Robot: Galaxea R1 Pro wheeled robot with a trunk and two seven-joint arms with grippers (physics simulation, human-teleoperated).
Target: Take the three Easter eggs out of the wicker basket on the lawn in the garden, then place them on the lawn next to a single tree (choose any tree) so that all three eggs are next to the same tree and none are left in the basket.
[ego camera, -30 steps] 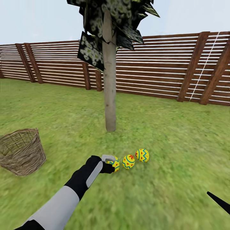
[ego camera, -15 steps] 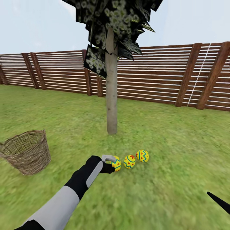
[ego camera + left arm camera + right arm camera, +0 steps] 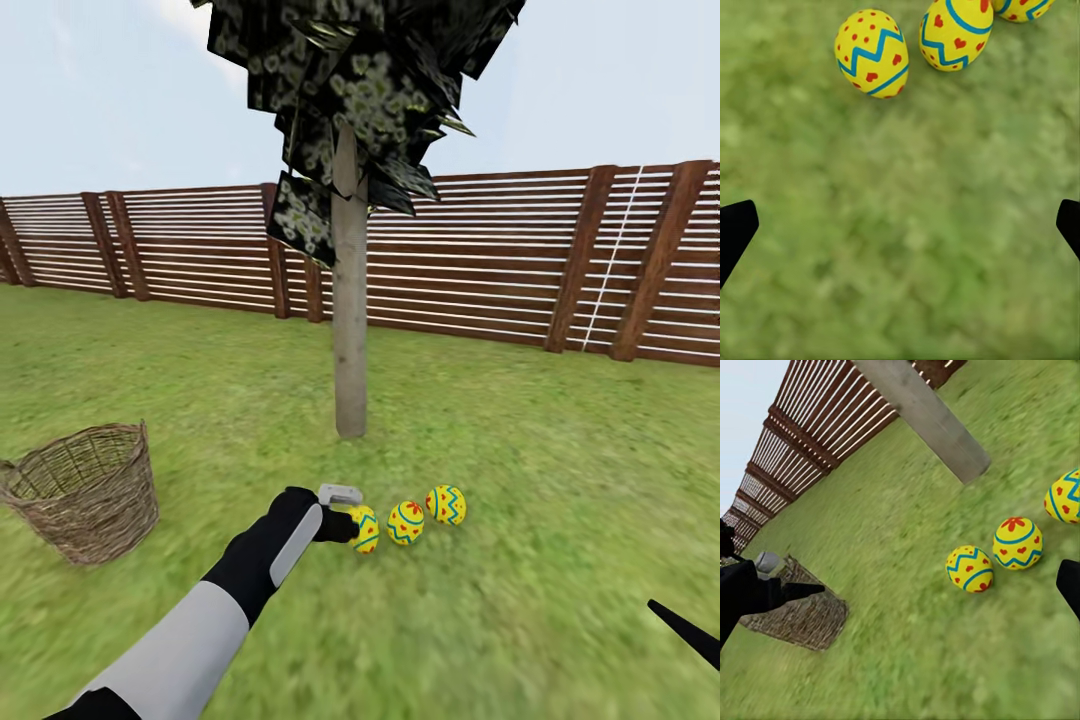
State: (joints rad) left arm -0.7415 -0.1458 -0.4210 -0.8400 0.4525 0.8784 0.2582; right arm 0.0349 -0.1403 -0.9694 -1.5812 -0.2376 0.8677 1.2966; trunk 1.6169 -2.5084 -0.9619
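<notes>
Light: bright, even daylight on my feeds; no glare
Shadows: none cast on the short green grass lawn (image 3: 560, 480)
Sharpness: grass smeared and soft in my wrist views; horizontal brown slat fence (image 3: 480, 260) crisp

eggs (image 3: 405, 522): three, yellow, in a row on lawn (image 3: 560, 520) | near tree (image 3: 350, 340) | basket (image 3: 85, 490): upright, apart
</notes>
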